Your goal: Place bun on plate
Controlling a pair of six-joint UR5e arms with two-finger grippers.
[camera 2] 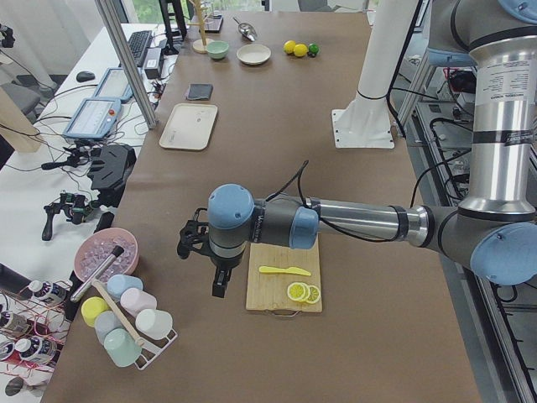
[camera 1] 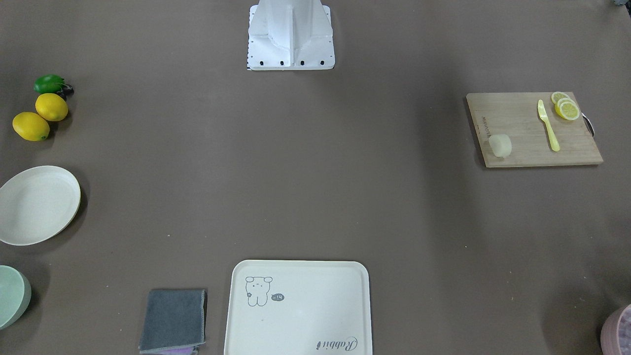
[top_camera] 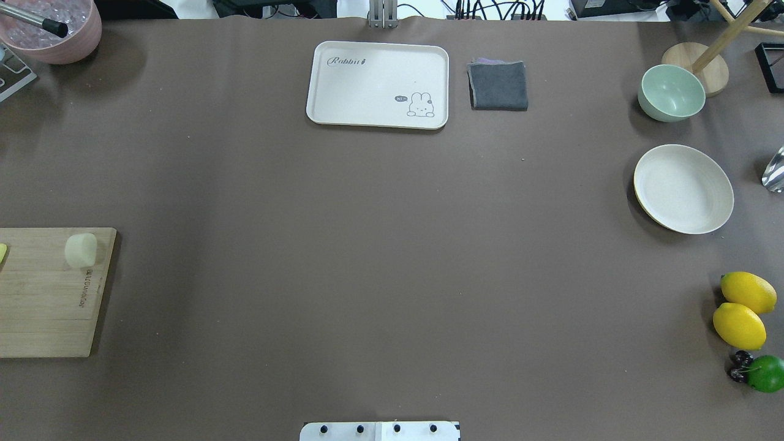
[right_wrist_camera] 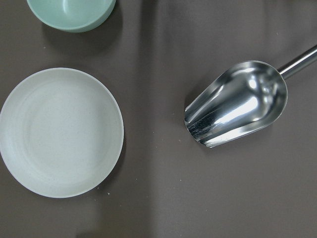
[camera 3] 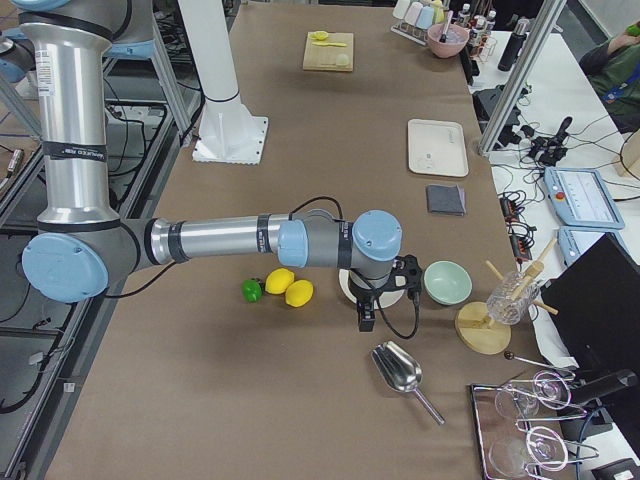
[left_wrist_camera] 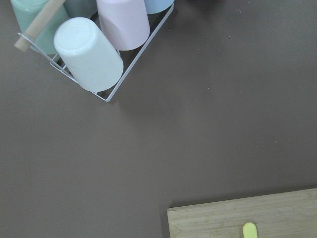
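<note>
The bun (camera 1: 500,146) (top_camera: 81,250), a small pale cream lump, rests on the corner of a wooden cutting board (camera 1: 522,143) (top_camera: 43,306). At the opposite end of the table lies the round off-white plate (camera 1: 37,204) (top_camera: 683,188) (right_wrist_camera: 60,131), with nothing on it. My left gripper (camera 2: 220,288) hangs beside the board, off the side toward the cup rack. My right gripper (camera 3: 366,320) hovers by the plate, near the green bowl. Each shows only in a side view, so I cannot tell whether either is open or shut.
Lemon slices (camera 1: 566,107) and a yellow knife (camera 1: 548,125) share the board. A rabbit tray (top_camera: 378,84), grey cloth (top_camera: 498,86), green bowl (top_camera: 671,92), two lemons (top_camera: 742,309), a lime (top_camera: 765,373), a metal scoop (right_wrist_camera: 237,102) and a cup rack (left_wrist_camera: 94,44) stand around.
</note>
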